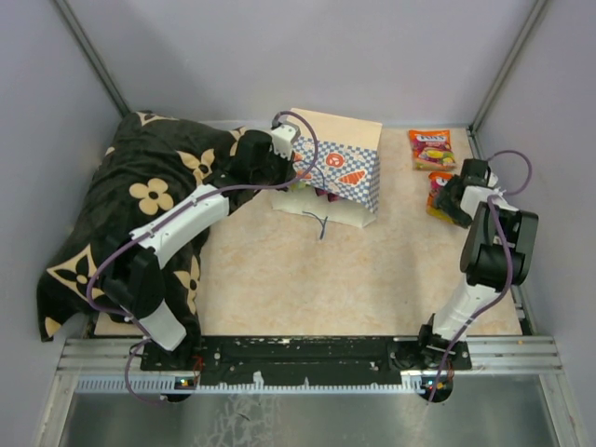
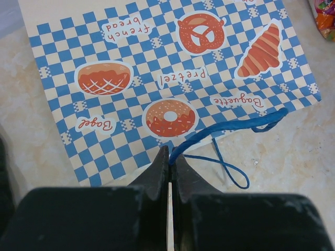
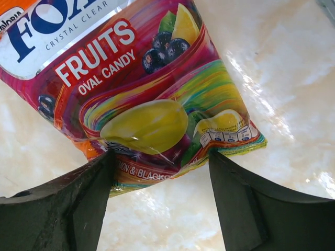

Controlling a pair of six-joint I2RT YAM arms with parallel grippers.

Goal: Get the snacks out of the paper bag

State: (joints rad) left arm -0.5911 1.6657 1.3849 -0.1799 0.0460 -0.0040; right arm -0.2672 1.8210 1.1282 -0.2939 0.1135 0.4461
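Observation:
The paper bag (image 1: 340, 166) lies on its side at the table's back middle, its checkered band with bakery stickers facing up (image 2: 172, 78). My left gripper (image 1: 282, 149) is at the bag's left end and is shut (image 2: 170, 155) on its blue cord handle (image 2: 235, 128); a second cord loop (image 1: 317, 222) trails on the table. Something coloured shows at the bag's mouth (image 1: 317, 191). Two snacks lie at the back right: one orange FOX'S packet (image 1: 431, 147) and a second packet (image 1: 440, 191). My right gripper (image 1: 453, 198) is open just above that second packet (image 3: 141, 94), a finger on each side of its lower edge.
A black flower-patterned cushion (image 1: 140, 205) fills the left side, under my left arm. Grey walls close in the back and sides. The corner of another colourful packet shows at the left wrist view's top right edge (image 2: 325, 18). The table (image 1: 326, 279) is cream marble-patterned.

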